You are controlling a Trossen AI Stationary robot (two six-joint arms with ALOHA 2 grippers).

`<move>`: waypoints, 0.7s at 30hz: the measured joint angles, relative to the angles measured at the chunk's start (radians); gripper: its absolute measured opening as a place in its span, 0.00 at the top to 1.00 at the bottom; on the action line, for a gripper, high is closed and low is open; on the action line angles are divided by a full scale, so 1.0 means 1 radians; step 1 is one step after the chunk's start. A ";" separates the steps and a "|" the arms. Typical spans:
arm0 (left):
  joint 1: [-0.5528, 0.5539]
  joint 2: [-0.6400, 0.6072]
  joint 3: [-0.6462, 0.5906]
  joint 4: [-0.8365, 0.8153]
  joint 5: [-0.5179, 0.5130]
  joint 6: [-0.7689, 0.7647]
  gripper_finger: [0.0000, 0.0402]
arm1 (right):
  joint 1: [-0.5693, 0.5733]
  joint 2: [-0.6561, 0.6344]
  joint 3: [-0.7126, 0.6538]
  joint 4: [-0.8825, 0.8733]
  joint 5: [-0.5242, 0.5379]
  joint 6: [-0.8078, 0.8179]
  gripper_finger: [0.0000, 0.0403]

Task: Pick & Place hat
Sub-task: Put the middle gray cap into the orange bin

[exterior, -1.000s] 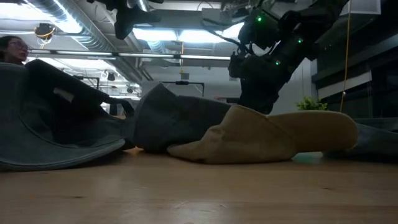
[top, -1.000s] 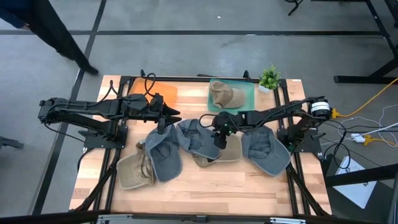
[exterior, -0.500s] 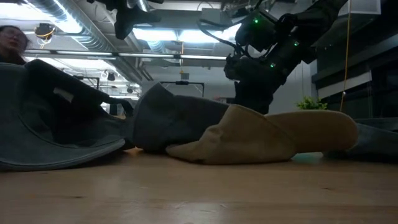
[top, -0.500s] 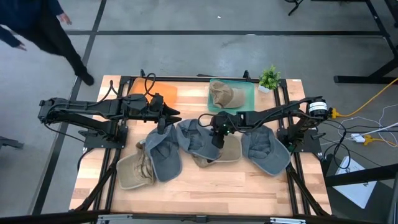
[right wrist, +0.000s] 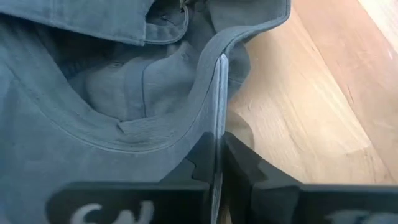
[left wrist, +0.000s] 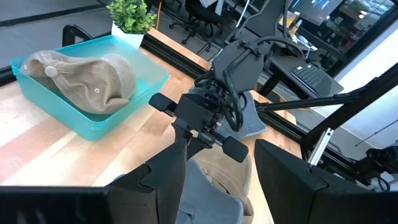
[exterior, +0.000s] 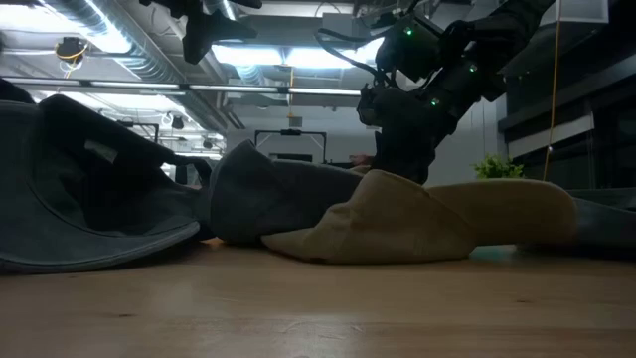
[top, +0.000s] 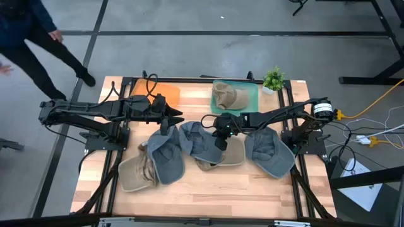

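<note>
Closing fast over the last second, the right claw now has its fingers pinched together on the edge band of the middle grey hat, as the right wrist view shows, with the fabric rim squeezed thin between the pads. That hat lies in the heap at the centre of the worktop, its brim tucked against a tan hat and another grey hat beside it. The left claw hangs partly open above the heap, holding nothing. Here's the worry: the grip is only on a narrow strip of cloth, so a quick lift could let it slide out. And with the hats overlapping, the tan one may drag along or get flipped. One tan hat already sits in the teal tray.
</note>
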 joint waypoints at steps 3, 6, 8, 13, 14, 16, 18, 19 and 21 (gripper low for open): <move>0.000 0.000 0.000 0.000 0.000 0.000 0.54 | 0.000 -0.005 0.013 -0.010 -0.010 0.001 0.97; 0.000 0.000 0.000 0.000 0.000 0.000 0.54 | 0.000 -0.015 0.055 -0.040 -0.010 -0.035 0.97; 0.000 0.000 0.000 -0.001 0.000 0.000 0.54 | -0.002 -0.027 0.089 -0.087 0.001 -0.081 0.97; 0.000 0.000 0.000 -0.013 0.000 0.000 0.54 | -0.003 -0.033 0.224 -0.280 0.107 -0.228 0.98; 0.000 0.000 0.000 -0.017 0.000 0.000 0.54 | -0.003 -0.033 0.252 -0.317 0.134 -0.257 0.98; 0.000 0.000 0.000 -0.017 0.000 0.000 0.54 | -0.003 -0.033 0.308 -0.393 0.203 -0.315 0.98; 0.000 0.000 0.000 -0.019 0.000 0.000 0.54 | -0.003 -0.033 0.361 -0.451 0.286 -0.378 0.98; 0.000 0.000 0.000 -0.020 -0.001 0.000 0.54 | -0.003 -0.033 0.387 -0.476 0.331 -0.415 0.98; 0.000 0.000 0.000 -0.023 -0.005 0.000 0.54 | -0.003 -0.033 0.441 -0.511 0.419 -0.494 0.98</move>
